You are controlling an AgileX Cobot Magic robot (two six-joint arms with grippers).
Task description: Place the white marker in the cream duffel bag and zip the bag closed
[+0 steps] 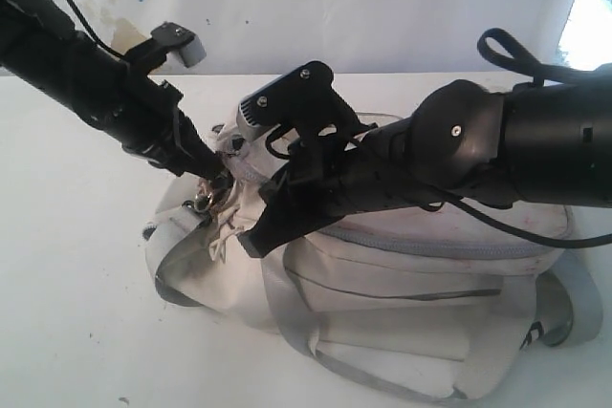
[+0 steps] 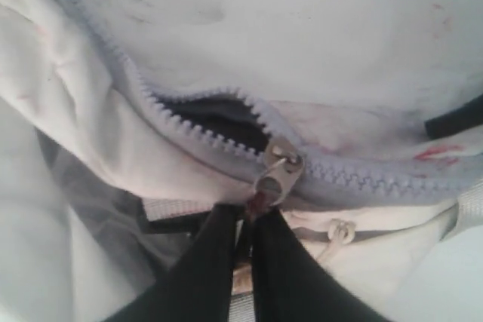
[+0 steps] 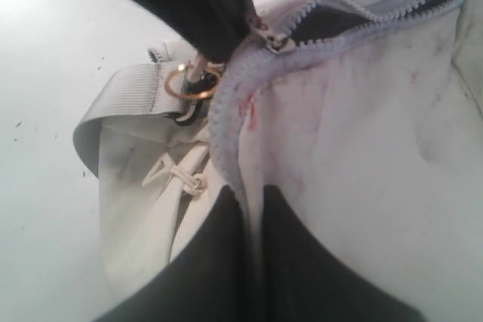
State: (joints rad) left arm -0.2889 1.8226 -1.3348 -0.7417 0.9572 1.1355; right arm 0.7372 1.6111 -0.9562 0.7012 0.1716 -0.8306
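cream duffel bag (image 1: 421,303) rests on the white tabletop (image 1: 76,312), grey straps hanging at its front. its zipper (image 2: 189,130) gapes for a short stretch over dark lining (image 2: 219,120). the left gripper (image 2: 253,213) is pinched tight on the zipper pull (image 2: 273,185) at the bag's end. the right gripper (image 3: 253,197) is closed on the bag's fabric just beside the zipper teeth, near a brass ring (image 3: 172,88).

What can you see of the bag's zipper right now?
The zipper has chunky pale grey-blue plastic-looking teeth on the cream bag. It is shut on one side of the metal slider, gaping beyond it over dark lining. The left hand is shut on the pull; the right hand pinches the zipper seam.
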